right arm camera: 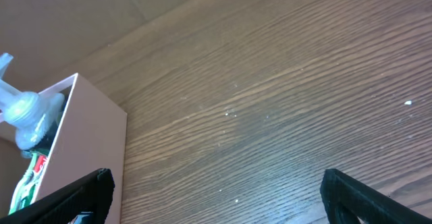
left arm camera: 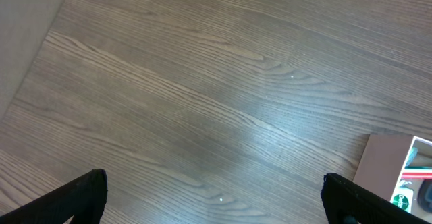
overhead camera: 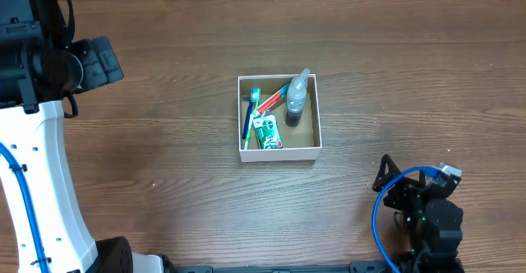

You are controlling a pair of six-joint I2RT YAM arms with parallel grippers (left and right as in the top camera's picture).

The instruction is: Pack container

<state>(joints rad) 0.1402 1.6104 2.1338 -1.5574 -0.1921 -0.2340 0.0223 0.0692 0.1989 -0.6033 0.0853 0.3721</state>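
The container, a small square cardboard box with white walls and a brown inside, sits mid-table. In it lie a blue-green toothbrush, a red-white toothpaste tube, a small green box and a clear spray bottle. My left gripper is open and empty over bare table, far left of the container, whose corner shows in the left wrist view. My right gripper is open and empty, to the right and in front of the container wall. The bottle's top shows there.
The left arm rises along the left edge of the wooden table. The right arm, with its blue cable, sits at the front right corner.
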